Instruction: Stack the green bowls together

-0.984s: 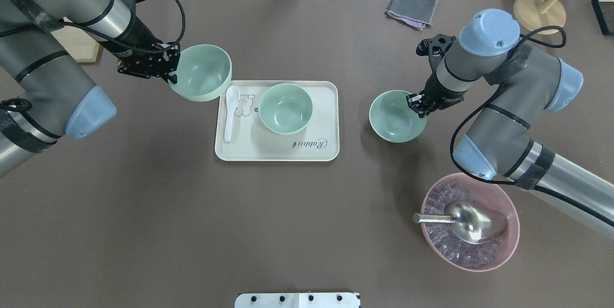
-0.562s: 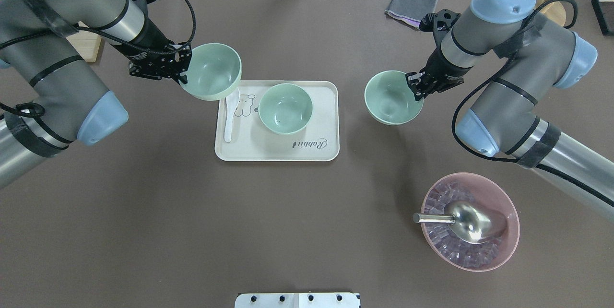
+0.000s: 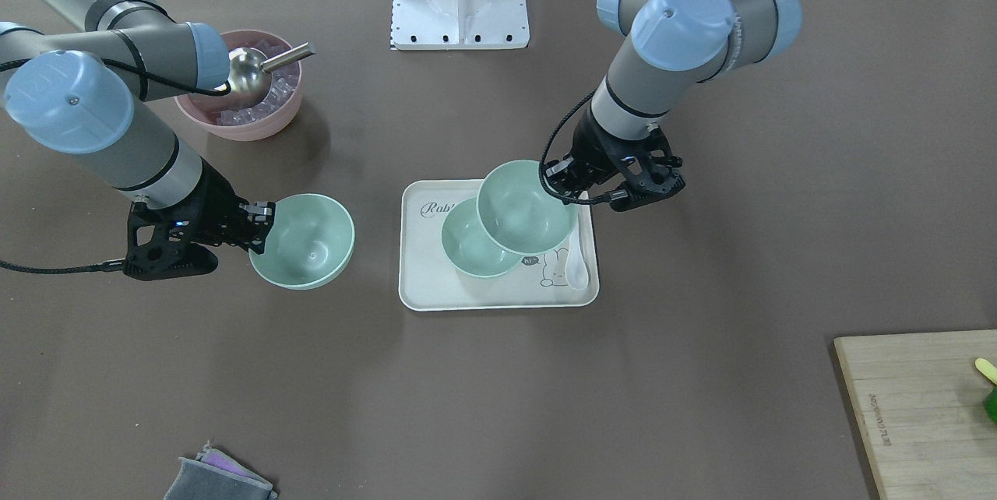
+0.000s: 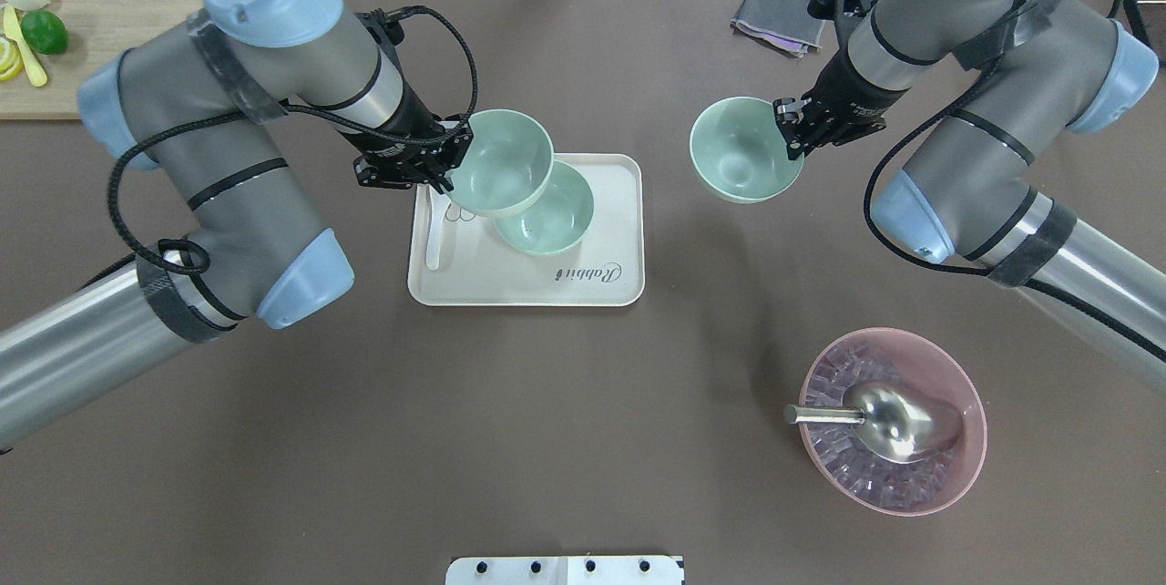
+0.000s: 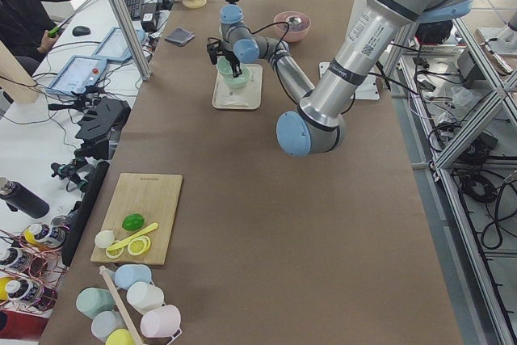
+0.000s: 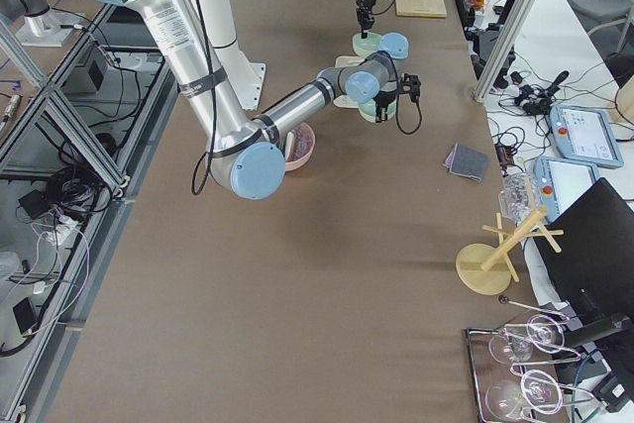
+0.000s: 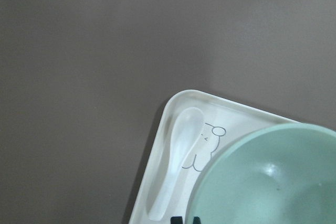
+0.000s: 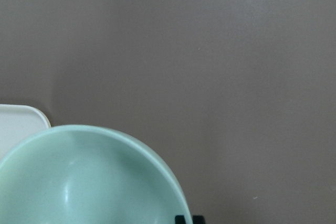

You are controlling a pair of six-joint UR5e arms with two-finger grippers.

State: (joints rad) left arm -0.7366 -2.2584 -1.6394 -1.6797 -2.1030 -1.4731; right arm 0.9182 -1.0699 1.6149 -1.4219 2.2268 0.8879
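Three pale green bowls show. One green bowl sits on the cream tray. My left gripper is shut on the rim of a second green bowl and holds it in the air, overlapping the tray bowl's far-left edge; it also shows in the front view and the left wrist view. My right gripper is shut on the rim of the third green bowl, held above the table right of the tray; it shows in the lower left of the right wrist view.
A white spoon lies on the tray's left side. A pink bowl with ice and a metal scoop sits at the near right. A grey cloth lies at the far right. A wooden board with lime pieces is at the far left.
My left arm carried its bowl right, over the tray and the tray bowl's edge. My right arm lifted its bowl off the table and moved it slightly away from me.
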